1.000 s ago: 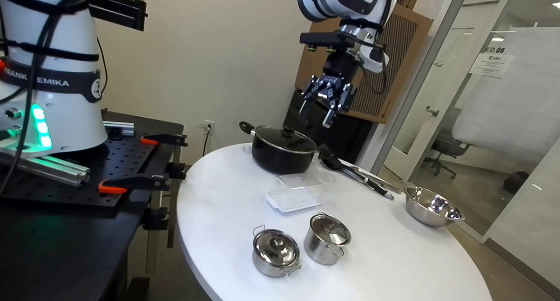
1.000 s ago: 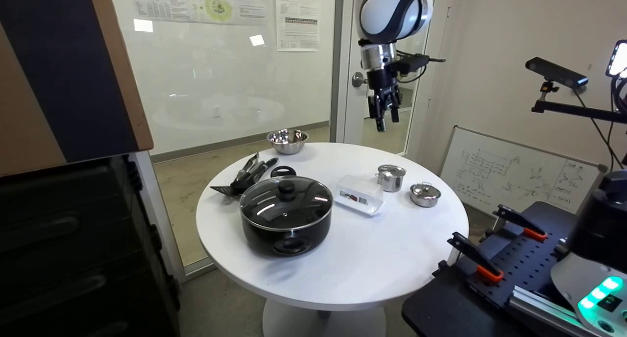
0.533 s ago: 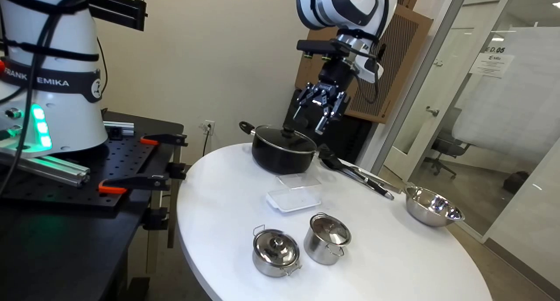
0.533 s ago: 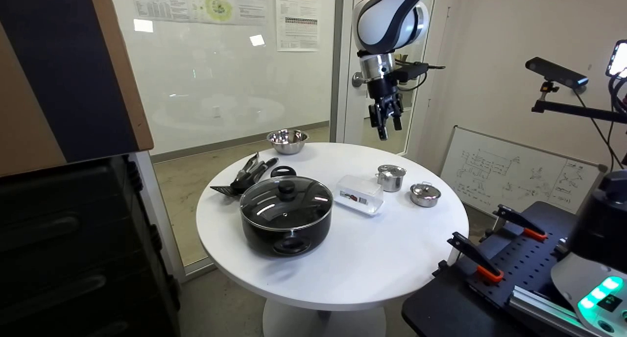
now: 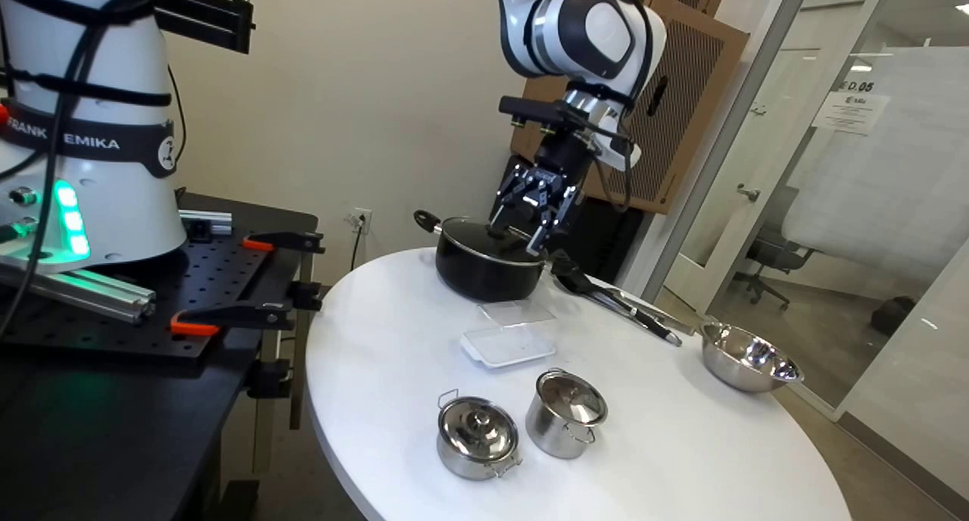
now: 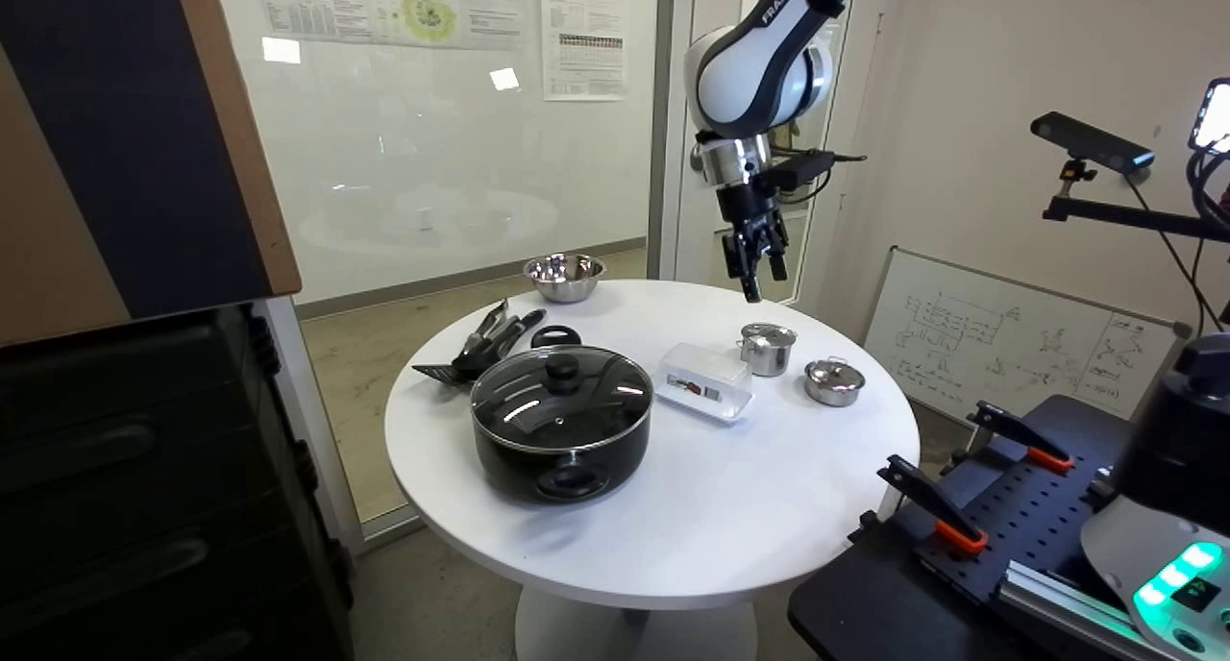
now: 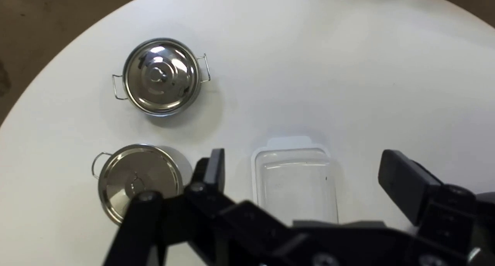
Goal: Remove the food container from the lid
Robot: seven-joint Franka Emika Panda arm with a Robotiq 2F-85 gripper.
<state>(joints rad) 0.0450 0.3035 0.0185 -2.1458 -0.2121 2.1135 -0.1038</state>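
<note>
Spread wide, this black two-fingered metal pincer [image 7: 301,163], fingers [image 7: 404,186] well apart; in the wrist view they flank, low in the frame just right of centre, a clear squarish plastic food container [image 7: 296,188], and I see it sitting on a thin flat whitish plastic lid [image 7: 289,143], pale along the top and left; over to an exterior view, the pincer hangs above the round white surface [image 6: 730,517], right of centre, apart from the container; a tall lidded steel pot [image 6: 767,354] stands near the container's right, a low lidded steel pot [image 6: 834,384] beyond; big black cooking pot [image 6: 519,464], centre left, black kitchen utensils [image 6: 485,352] just beside it; shiny steel bowl [image 6: 565,281] up at upper centre!
</note>
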